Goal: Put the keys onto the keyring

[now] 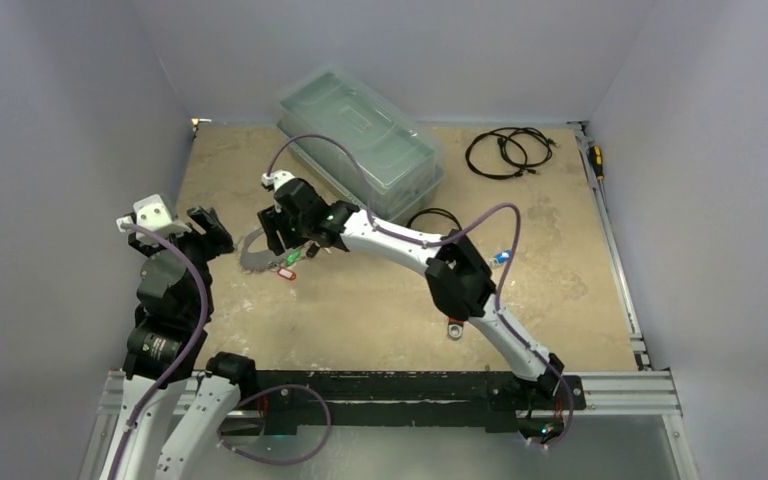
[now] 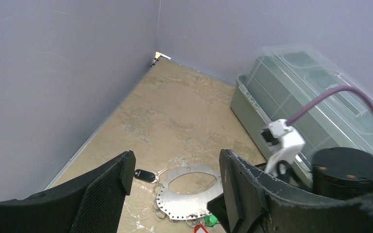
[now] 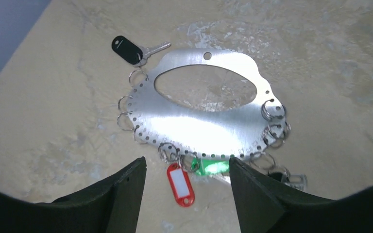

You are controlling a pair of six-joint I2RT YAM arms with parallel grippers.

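Keyring (image 3: pixel 199 126) flat on tabletop (image 3: pixel 53 121), directly below right pincer (image 3: pixel 187 167), which hangs wide and empty; ring's long axis runs across the finger gap. Left pincer (image 2: pixel 176 160), also wide and empty, stands just beside, less near. Red-tagged key (image 3: pixel 180 183) and green-tagged key (image 3: pixel 212 168) touch its near edge; whether threaded on, unclear.

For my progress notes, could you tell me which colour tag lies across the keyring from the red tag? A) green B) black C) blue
B: the right wrist view shows the black tag at the keyring's top edge, the red tag below it.
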